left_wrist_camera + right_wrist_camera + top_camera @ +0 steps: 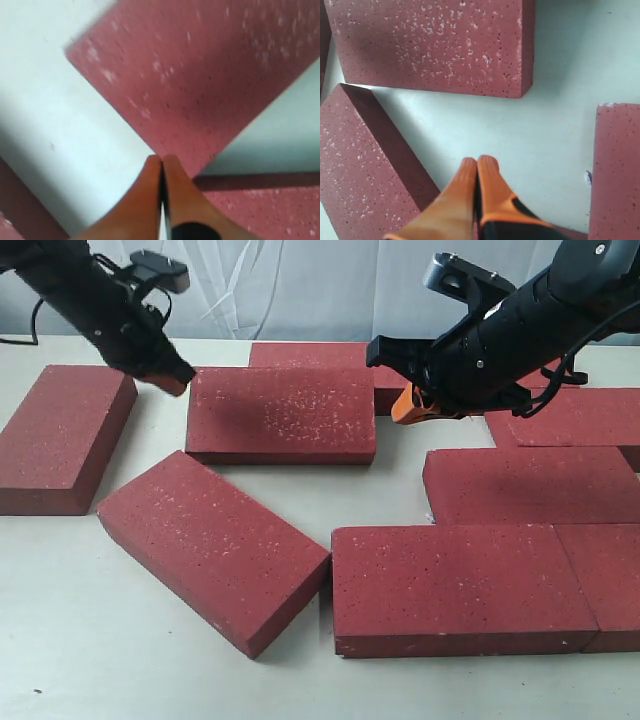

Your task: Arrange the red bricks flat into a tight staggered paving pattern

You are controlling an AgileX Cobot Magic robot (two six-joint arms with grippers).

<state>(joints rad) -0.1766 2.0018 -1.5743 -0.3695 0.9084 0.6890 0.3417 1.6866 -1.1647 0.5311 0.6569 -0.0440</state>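
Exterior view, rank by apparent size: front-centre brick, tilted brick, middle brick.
1. front-centre brick and tilted brick: they look about alike, so not ranking them.
2. middle brick: looks smaller, but it lies farther from the camera, so that may be only distance.

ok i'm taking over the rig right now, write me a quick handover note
Pincers: left pincer shut, empty, at the back-left corner of the middle brick; right pincer shut, empty, over the gap right of that brick.
Done: two front-right bricks flush end to end, a third brick staggered behind them.
To do: skewed brick, far-left brick and middle brick lie loose with gaps; push them in tight.
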